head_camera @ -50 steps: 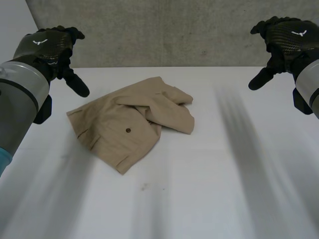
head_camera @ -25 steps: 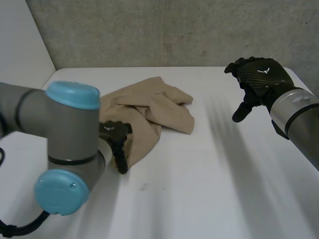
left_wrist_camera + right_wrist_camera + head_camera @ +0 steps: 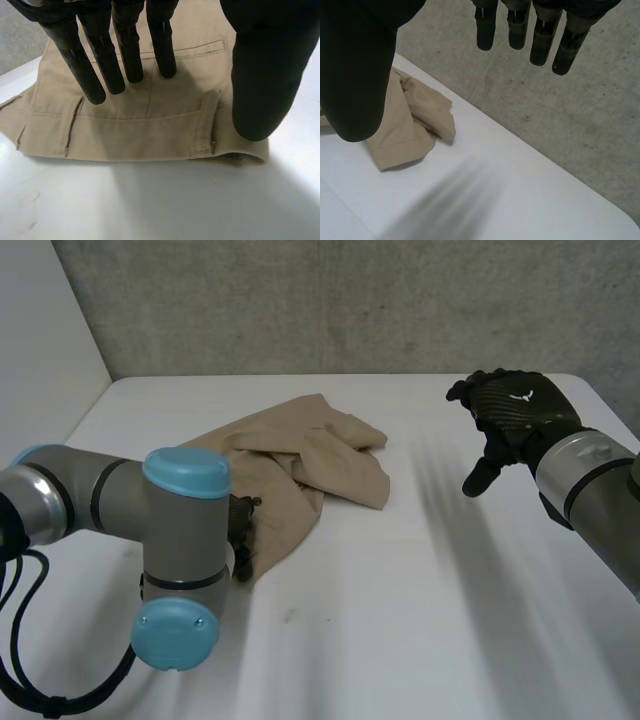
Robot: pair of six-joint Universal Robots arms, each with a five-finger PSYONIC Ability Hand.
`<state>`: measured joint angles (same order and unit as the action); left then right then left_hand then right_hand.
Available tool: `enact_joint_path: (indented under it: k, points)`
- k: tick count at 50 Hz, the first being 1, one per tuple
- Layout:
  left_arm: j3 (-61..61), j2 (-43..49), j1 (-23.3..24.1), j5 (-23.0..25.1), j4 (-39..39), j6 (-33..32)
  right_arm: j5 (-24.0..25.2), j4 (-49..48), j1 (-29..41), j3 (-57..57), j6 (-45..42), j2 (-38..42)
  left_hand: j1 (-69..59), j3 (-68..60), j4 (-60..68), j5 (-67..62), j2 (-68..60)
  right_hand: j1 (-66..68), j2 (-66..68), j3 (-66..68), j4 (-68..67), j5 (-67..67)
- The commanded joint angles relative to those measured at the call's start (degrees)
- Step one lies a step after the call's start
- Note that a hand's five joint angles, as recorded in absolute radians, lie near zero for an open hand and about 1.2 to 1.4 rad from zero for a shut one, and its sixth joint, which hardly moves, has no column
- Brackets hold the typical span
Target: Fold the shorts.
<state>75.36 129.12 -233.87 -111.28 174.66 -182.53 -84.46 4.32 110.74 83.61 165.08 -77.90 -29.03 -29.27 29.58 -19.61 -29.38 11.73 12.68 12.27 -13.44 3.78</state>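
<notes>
The left arm (image 3: pixel 120 505) is a run of matte grey cylindrical joints closed by round light-blue caps (image 3: pixel 185 472). The right hand (image 3: pixel 512 412) is black, its back a carbon-weave shell bearing a small white emblem (rather bird-like), above a silver-grey wrist cuff (image 3: pixel 585 462). The left hand (image 3: pixel 260 75) has smooth black tubular fingers (image 3: pixel 105 67) and a broad thumb.

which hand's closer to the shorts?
Left. The left hand is open, directly over the waistband of the shorts; the right hand is off to the side, above the table.
</notes>
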Motion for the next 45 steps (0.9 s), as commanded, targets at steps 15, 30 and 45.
enact_joint_path:
  k: [15, 30, 45]
  points:
    - [0.23, 0.25, 0.17, 1.24, -0.63, -0.02, 0.00, -0.10, 0.00, 0.41, -0.02, 0.02, -5.41, -5.17, 4.86, -4.83, -5.06, -1.73, -2.68, -2.27, 3.44, -3.78]
    - [0.23, 0.43, 0.43, 3.35, -1.69, 0.51, 0.00, -1.07, 0.09, 1.20, -0.02, 0.20, -5.58, -5.34, 5.02, -4.99, -5.23, -1.73, -2.68, -2.27, 3.44, -3.78]
    - [-0.74, 1.83, -0.18, 3.26, -1.25, 1.47, 0.00, -1.16, 1.41, 1.20, -0.37, 0.99, -21.03, -20.79, 20.48, -20.45, -20.68, -1.73, -2.68, -2.27, 3.44, -3.78]
